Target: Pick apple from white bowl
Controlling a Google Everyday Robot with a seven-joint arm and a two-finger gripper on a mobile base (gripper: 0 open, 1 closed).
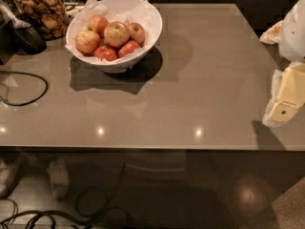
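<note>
Currently at the approach step: no contact made with the apple point(116, 34) yet. Locate it at the top of the pile in the white bowl point(153, 23), near the far left corner of the counter point(190, 89), touching the redder apples point(106, 53) around it. Find the gripper point(287, 97) at the right edge of the counter, well apart from the bowl; spread open. Next, traverse toward the far left corner, align above the pale yellow-green fruit and descend from overhead. Expect tight clearance against neighbouring fruit and the crumpled paper lining point(90, 6). Keep clear of the glass jar point(43, 11) just beside the bowl and of the black cable point(28, 87) along the left edge. Anticipate rolling of adjacent fruit on contact.
</note>
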